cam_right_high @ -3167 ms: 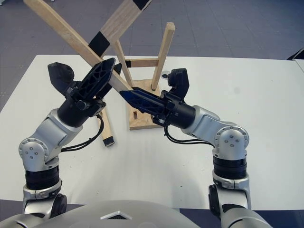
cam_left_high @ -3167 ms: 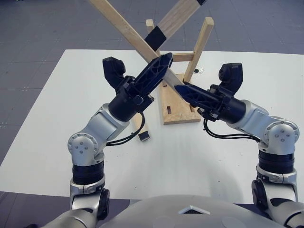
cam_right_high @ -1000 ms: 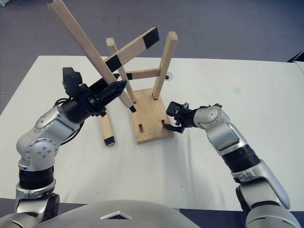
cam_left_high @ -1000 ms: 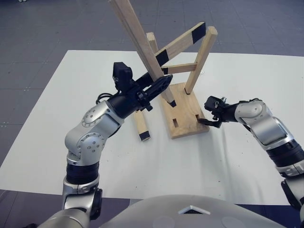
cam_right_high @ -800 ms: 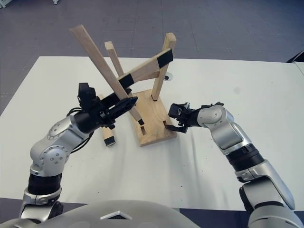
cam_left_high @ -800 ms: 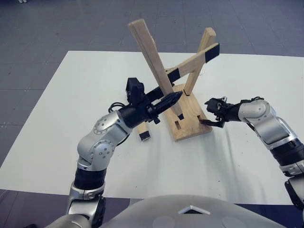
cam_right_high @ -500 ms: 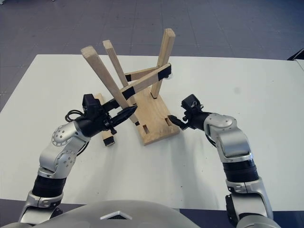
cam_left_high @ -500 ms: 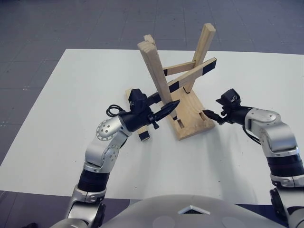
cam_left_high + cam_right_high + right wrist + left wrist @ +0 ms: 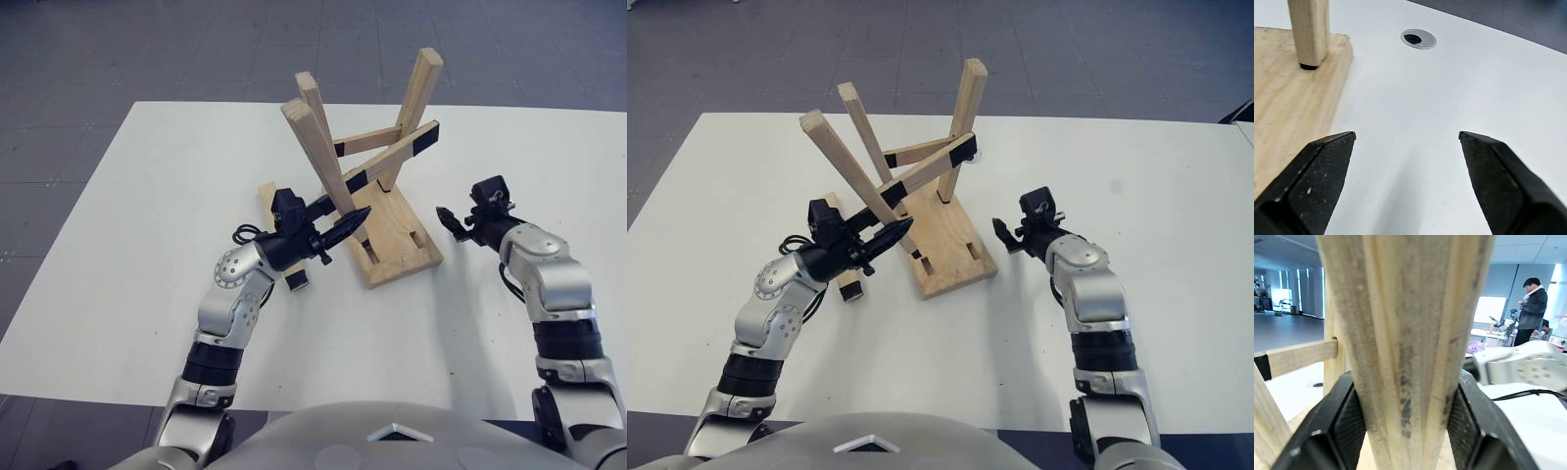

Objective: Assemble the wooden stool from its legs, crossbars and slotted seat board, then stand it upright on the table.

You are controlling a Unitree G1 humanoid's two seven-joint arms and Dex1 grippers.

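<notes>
- Seconds ago I had the leg (image 9: 315, 147) and its black-taped crossbar (image 9: 394, 157) swinging high over the table (image 9: 147, 196). My left claw (image 9: 340, 223) has since brought them down until the leg's foot meets the seat board (image 9: 402, 250) by the near slots.
- The left claw is clamped on that leg low down, with a pad pressed flat to each side in the wrist view. The board sits directly under the claw's tips, and the leg rises steeply above them.
- My right claw (image 9: 447, 217) had been bracing the board's near corner. It has let go and drawn off to the right, and its fingers (image 9: 1322, 166) stand wide apart and empty.
- The board slewed on the table during the swing. It now lies just off the right claw's tips, close but not touching, with the two standing legs (image 9: 416, 108) beyond.
- I judge the third leg is at its slot, though I cannot tell whether its end is seated. With the brace gone, a push from the left claw could slide the board.
- A spare leg (image 9: 297, 277) lies flat on the table just beneath and behind the left claw, not yet fitted.
</notes>
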